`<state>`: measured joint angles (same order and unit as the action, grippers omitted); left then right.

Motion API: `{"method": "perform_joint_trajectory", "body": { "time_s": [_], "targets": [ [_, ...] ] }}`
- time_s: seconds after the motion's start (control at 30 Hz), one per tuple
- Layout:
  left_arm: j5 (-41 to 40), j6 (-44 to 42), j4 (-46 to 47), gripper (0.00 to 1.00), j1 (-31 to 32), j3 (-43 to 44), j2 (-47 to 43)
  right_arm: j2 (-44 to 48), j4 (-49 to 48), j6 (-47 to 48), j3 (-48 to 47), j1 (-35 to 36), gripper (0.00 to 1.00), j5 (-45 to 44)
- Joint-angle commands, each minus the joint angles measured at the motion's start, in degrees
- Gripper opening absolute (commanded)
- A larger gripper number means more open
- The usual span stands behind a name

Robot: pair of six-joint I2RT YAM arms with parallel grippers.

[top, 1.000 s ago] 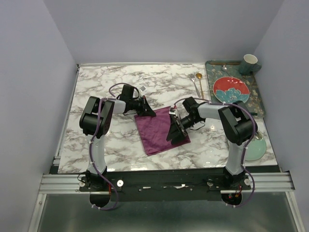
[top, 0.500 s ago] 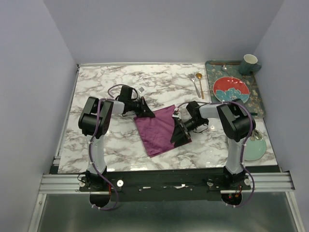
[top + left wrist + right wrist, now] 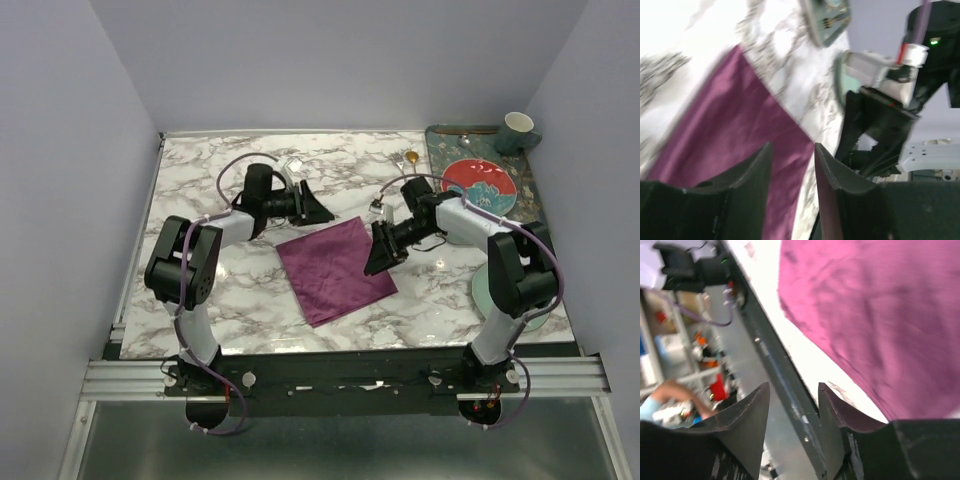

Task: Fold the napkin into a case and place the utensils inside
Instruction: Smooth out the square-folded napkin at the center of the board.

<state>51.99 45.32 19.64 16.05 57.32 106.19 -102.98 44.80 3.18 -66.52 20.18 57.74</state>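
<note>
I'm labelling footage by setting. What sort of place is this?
Likely a robotics lab test cell staged as a dining table: robot arms mounted on a metal rail, a marble-look tabletop boxed in by plain walls, and a purple napkin.

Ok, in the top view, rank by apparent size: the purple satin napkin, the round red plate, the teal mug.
Largest: the plum-purple satin napkin.
Then the round red patterned plate, partly covered by the right arm.
Smallest: the teal ceramic mug.
</note>
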Motion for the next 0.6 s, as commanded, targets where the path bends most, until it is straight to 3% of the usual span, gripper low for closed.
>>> {"method": "perform_joint_trajectory", "body": {
  "time_s": [0.0,0.17,0.37,0.57],
  "targets": [
    [-0.8,11.4,13.8,0.58,6.2,6.3,4.9,1.5,-0.9,-4.8,2.3,-2.9,0.46,-16.9],
    [-3.6,26.5,31.6,0.7,9.3,11.0,13.9,1.8,-2.4,-4.6,4.1,-3.7,0.41,-22.5],
    [-6.1,34.2,40.7,0.69,12.2,12.7,20.5,-0.5,-3.9,-5.5,3.8,-3.7,0.31,-25.0],
    [-11.1,33.3,38.2,0.67,13.3,13.2,24.1,-3.0,-4.7,-6.4,3.1,-3.7,0.24,-28.0]
  ]
}}
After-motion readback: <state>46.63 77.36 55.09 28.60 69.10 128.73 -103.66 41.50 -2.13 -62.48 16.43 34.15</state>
